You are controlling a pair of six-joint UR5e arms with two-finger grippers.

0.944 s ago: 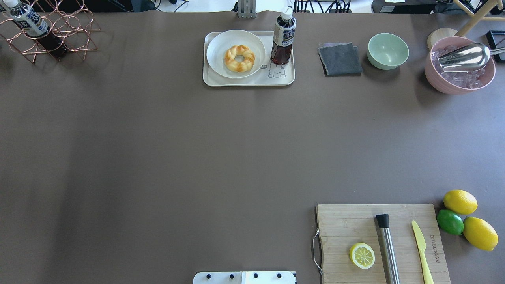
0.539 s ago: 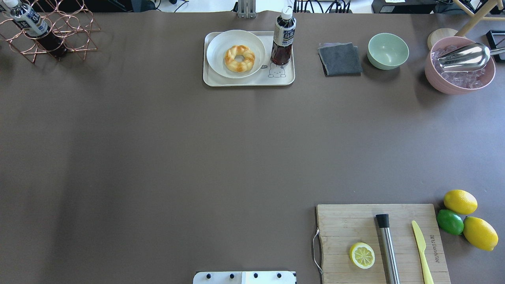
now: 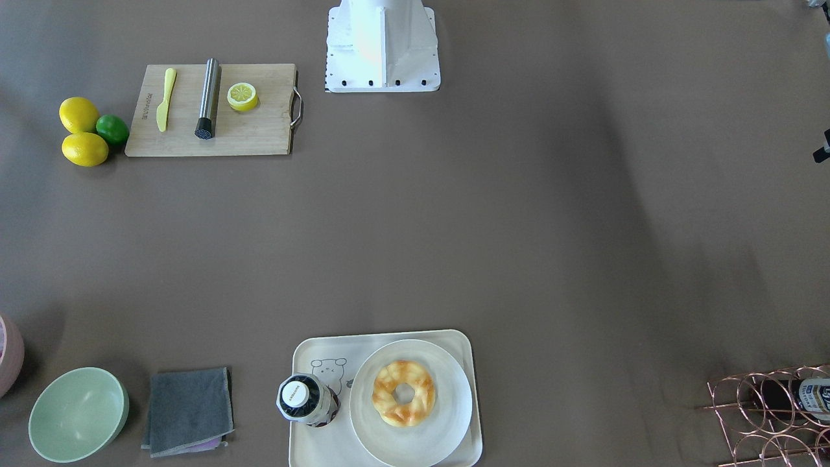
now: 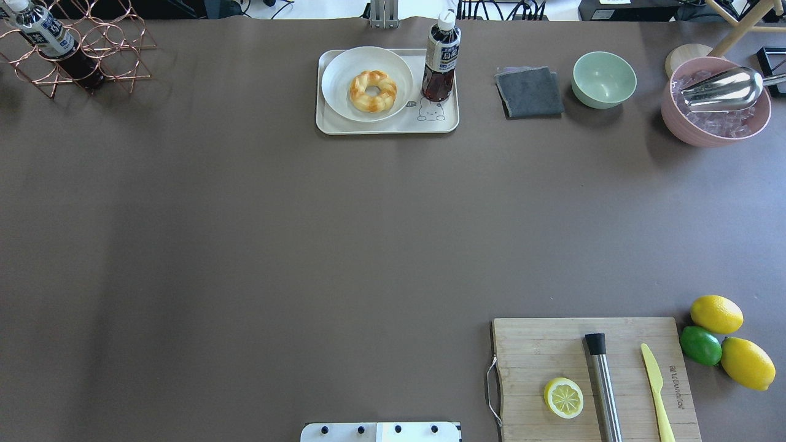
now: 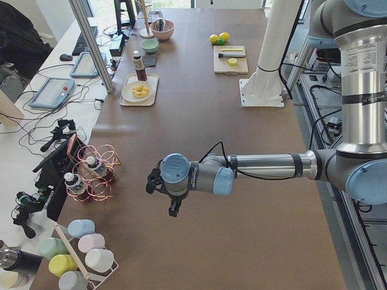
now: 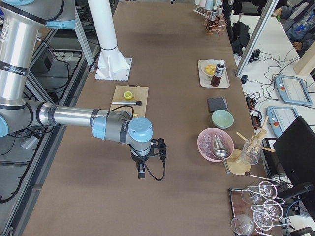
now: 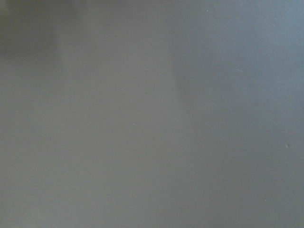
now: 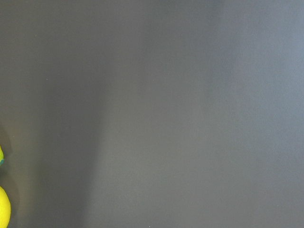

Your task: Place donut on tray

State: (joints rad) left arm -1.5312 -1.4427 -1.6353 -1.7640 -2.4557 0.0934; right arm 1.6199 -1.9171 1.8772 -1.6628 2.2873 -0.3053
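Left gripper (image 5: 173, 208): visible in the left side view, and a bit of it at the front view's right edge, hanging fingers-down over the brown table (image 4: 307, 245). I cannot tell how far it is open. Nothing is seen in it. Its wrist camera shows bare table surface only.

Right gripper (image 6: 141, 172): visible in the right side view only, in the same posture at the opposite end of the table. Its opening cannot be judged either, and no load is seen. Its wrist camera shows table surface and the edge of a yellow lemon (image 8: 4, 213) at the frame's lower left.

The golden-brown twisted ring donut (image 4: 373, 91) is well apart from both sets of fingers, at the table's far edge. It lies on a round white plate (image 4: 341, 80), which rests inside the cream rectangular plastic tray (image 4: 393, 126).

Assessment: the donut is within the tray's outline, but it is carried by the plate.

Risks if a transfer follows:
- A dark plastic bottle with a white cap (image 4: 440, 58) stands on the tray just beside the plate. A wide approach could topple it.
- The tray has little bare surface, so the donut could end up straddling the plate rim.
- The pastry looks soft, and a hard squeeze may deform it.
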